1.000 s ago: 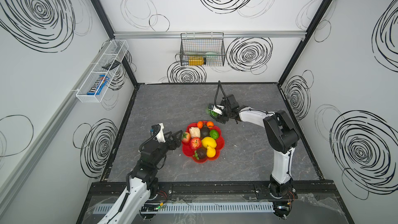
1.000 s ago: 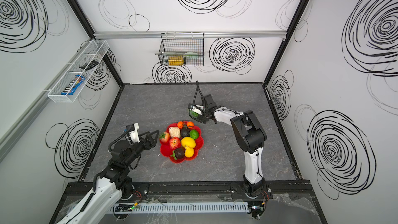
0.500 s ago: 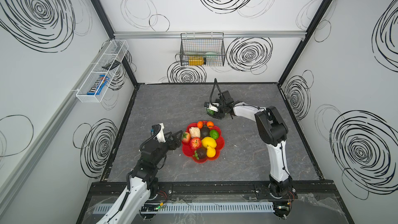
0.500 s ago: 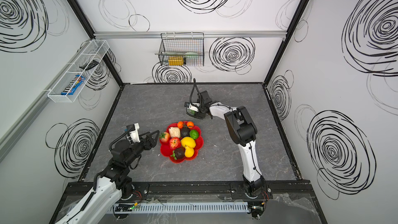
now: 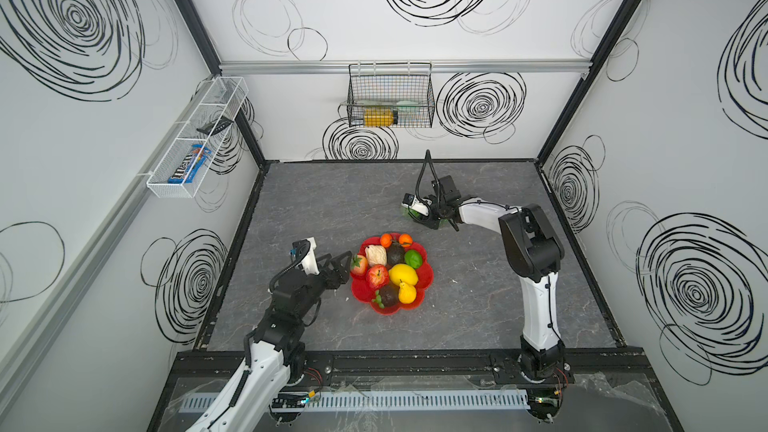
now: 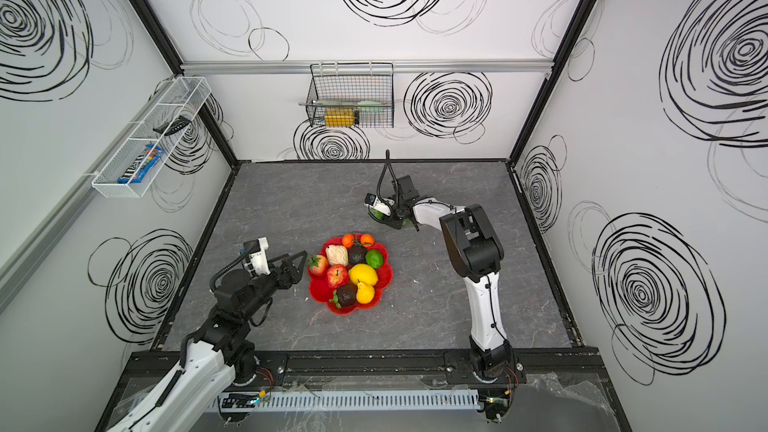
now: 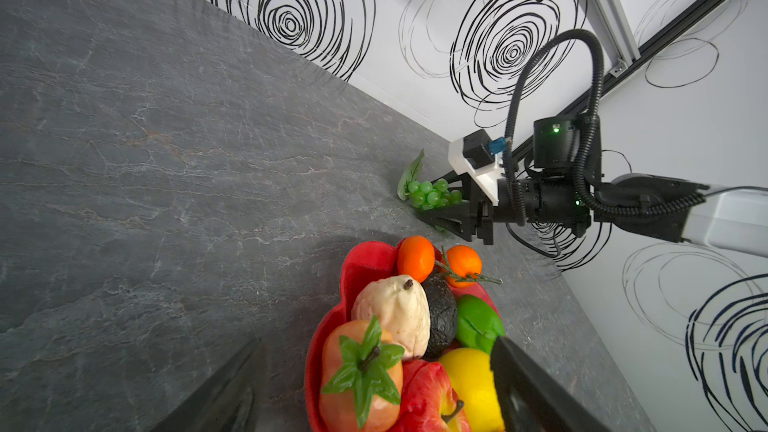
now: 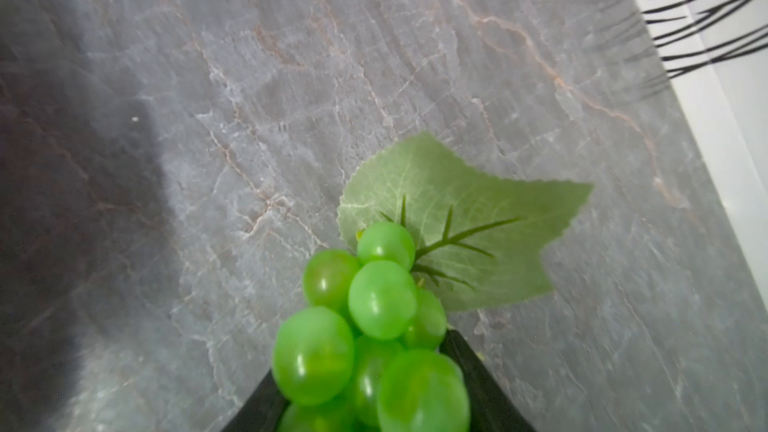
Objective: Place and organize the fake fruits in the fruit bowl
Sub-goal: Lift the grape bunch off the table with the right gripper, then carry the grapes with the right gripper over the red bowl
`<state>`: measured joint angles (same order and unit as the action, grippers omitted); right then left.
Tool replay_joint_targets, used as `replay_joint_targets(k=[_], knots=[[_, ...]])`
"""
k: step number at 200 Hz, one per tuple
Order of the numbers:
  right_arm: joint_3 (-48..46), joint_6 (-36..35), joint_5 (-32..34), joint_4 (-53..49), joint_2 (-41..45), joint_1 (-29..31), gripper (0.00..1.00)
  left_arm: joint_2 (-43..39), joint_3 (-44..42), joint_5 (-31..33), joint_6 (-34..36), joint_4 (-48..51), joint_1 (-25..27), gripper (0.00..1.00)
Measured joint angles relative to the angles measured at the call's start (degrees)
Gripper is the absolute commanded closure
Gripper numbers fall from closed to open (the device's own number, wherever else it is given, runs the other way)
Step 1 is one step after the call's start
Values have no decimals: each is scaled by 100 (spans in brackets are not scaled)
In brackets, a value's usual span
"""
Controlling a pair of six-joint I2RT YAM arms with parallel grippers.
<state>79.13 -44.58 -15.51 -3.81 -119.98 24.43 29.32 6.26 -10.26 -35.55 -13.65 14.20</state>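
Left of centre in both top views: the left gripper, a black pincer, has its jaws spread wide with nothing between them. It hovers just beside the left rim of the fruit bowl, a shallow glossy red plastic dish with a scalloped flower edge, and is nearest the plastic persimmon.

Centre: the bowl sits on the grey marbled tabletop and is well filled. It holds a cream lumpy piece, red apple, yellow lemon, yellow pear, green lime, two small oranges at the upper rim, and two dark avocados.

Upper right of the bowl, apart from it: a bunch of translucent green grapes with a fabric leaf lies on the tabletop. The right gripper reaches in low. Its black fingers stand half open, one on each side of the bunch, and are closing on the grapes in the right wrist view.

Step in hand, by judgement: pickup of the last loose fruit. The next move calls for a lift clear of the table and a carry down-left to the bowl. The release should be low, onto a free patch of red near the lime. The soft cluster may slip or nudge its neighbours.
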Motion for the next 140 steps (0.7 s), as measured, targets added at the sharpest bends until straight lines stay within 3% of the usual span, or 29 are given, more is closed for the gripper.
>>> replay_joint_targets(k=[97, 140], knots=[[-1757, 2557, -341, 1954, 2100, -599, 53, -9, 0, 0, -2, 0, -11, 13], [-2691, 3370, -553, 2671, 3073, -634, 53, -13, 0, -9, -4, 0, -42, 13]])
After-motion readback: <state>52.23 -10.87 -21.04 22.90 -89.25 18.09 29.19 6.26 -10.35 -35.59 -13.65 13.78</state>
